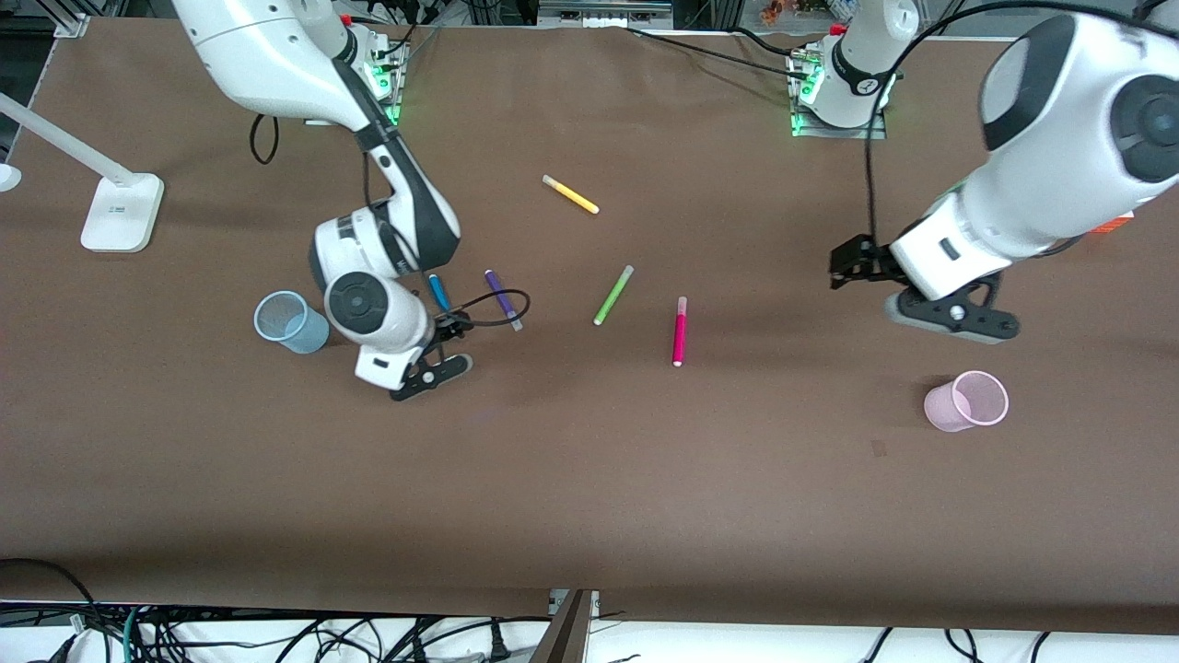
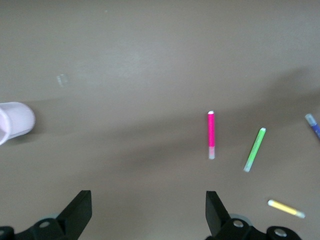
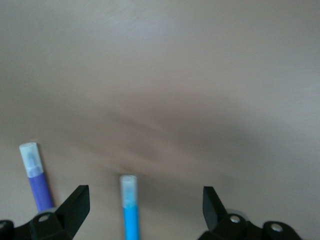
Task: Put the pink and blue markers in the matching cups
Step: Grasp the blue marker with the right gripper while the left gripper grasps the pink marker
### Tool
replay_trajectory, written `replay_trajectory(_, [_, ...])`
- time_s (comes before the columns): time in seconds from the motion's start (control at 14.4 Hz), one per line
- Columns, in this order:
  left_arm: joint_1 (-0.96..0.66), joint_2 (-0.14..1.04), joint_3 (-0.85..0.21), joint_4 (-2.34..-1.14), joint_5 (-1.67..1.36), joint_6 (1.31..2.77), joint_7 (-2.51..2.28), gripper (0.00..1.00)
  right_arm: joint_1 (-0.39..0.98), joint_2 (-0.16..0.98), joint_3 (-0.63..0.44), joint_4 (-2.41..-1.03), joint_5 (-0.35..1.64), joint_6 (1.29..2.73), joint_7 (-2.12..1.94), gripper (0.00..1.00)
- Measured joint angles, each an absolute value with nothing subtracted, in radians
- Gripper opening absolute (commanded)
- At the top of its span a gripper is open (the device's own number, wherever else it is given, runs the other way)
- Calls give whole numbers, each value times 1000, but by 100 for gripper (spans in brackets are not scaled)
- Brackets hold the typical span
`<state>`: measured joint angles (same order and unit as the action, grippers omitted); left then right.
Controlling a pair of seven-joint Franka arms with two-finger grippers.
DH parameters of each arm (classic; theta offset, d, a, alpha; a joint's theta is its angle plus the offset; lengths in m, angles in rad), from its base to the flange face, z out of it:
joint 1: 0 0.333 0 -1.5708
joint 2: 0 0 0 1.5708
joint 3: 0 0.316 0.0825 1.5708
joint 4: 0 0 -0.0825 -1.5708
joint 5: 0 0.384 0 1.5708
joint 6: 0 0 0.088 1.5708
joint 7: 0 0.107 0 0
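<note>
Right gripper (image 1: 440, 343) sits low over the blue marker (image 1: 439, 292), which lies flat on the bench (image 1: 589, 479) just beside the purple marker (image 1: 503, 299). In the right wrist view, the fingers (image 3: 75, 205) are spread wide with nothing between them, and the blue marker (image 3: 129, 206) pokes up into the gap, pale cap end first, while the purple marker (image 3: 36, 175) lies just outside one finger.

The blue cup (image 1: 291, 321) stands upright toward the right arm's end of the bench, close beside that arm's wrist.

Left gripper (image 1: 852, 262) hangs in the air over bare bench toward the left arm's end, well apart from any marker. Its fingers (image 2: 79, 212) are wide open too and holding nothing. The pink marker (image 1: 680, 331) lies flat around the middle of the bench, near the green marker (image 1: 612, 295), not touching it. From the left wrist view you can see the pink marker (image 2: 211, 135), green one (image 2: 254, 149) and yellow one (image 2: 286, 209) all lying apart.

The pink cup (image 1: 966, 401) is upright, nearer the front camera than the left gripper. The yellow marker (image 1: 570, 194) lies farther from the camera than the rest. A white lamp base (image 1: 120, 212) sits at the right arm's end.
</note>
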<state>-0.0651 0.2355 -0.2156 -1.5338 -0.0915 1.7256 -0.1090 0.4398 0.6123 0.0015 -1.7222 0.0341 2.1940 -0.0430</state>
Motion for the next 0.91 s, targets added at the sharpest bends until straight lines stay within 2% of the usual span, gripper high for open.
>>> replay_trajectory(0.35, [-140, 338, -238, -1549, -90, 1802, -238, 100, 464, 618, 0, -1837, 34, 2328, -36, 99])
replay_trajectory(0.49, [-184, 396, -239, -1552, -85, 1819, -301, 100, 463, 618, -1, -1860, 34, 2353, -36, 70])
replay_trajectory(0.56, [-207, 426, -239, -1554, -75, 1833, -331, 100, 463, 618, -1, -1860, 34, 2354, -36, 46])
replay_trajectory(0.63, [-224, 455, -239, -1555, -65, 1848, -348, 100, 463, 618, -1, -1860, 34, 2355, -36, 32])
replay_trajectory(0.84, [-261, 536, -239, -1557, -56, 1902, -358, 100, 463, 616, -4, -1860, 34, 2355, -36, 0])
replay_trajectory(0.91, [-267, 557, -239, -1558, -55, 1923, -362, 100, 463, 615, -6, -1860, 34, 2355, -36, 0])
